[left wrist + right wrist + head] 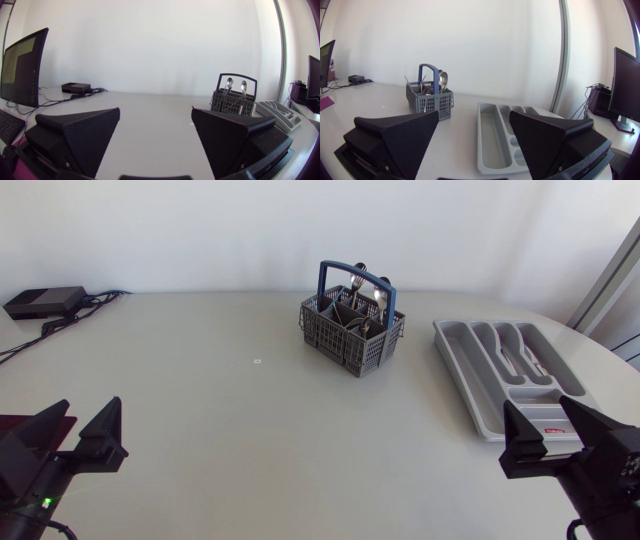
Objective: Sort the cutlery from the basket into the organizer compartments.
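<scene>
Our grey, blue-handled basket holds spoons, maybe forks. The tray sits near the edge of the table. Our left gripper and right gripper are spread open.

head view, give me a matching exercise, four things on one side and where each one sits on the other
Things:
1 basket
2 organizer
3 left gripper
4 black box

Places:
a far left corner
b right side
c near left, fingers open
d middle, towards the far edge

Pairs: 1-d, 2-b, 3-c, 4-a
</scene>
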### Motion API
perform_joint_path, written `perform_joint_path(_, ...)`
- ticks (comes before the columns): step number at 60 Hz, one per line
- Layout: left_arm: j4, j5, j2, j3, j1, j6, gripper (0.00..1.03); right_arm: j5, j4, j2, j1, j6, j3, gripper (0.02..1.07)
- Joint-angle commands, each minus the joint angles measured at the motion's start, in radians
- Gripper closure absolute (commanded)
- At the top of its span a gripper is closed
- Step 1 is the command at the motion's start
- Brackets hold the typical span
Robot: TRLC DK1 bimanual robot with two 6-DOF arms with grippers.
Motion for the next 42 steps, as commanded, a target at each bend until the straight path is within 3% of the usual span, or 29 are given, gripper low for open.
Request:
perform_joint_path(1, -0.008, -0.004, -0.006, -0.013, -0.001, -0.025, 0.04, -0.001, -0.009, -0.008, 0.009, 0.012, -0.018, 0.06)
perform_joint_path(28, 0.004, -0.004, 0.011, 0.039, 0.01, -0.014, 0.04, -0.001, -0.006, 0.016, 0.029, -0.011, 0.031, 0.06)
perform_joint_path(42, 0.04, -0.004, 0.285, 0.202, 0.004, -0.026, 0.04, -0.001, 0.094, 0.302, 0.068, -0.003, 0.157, 0.06)
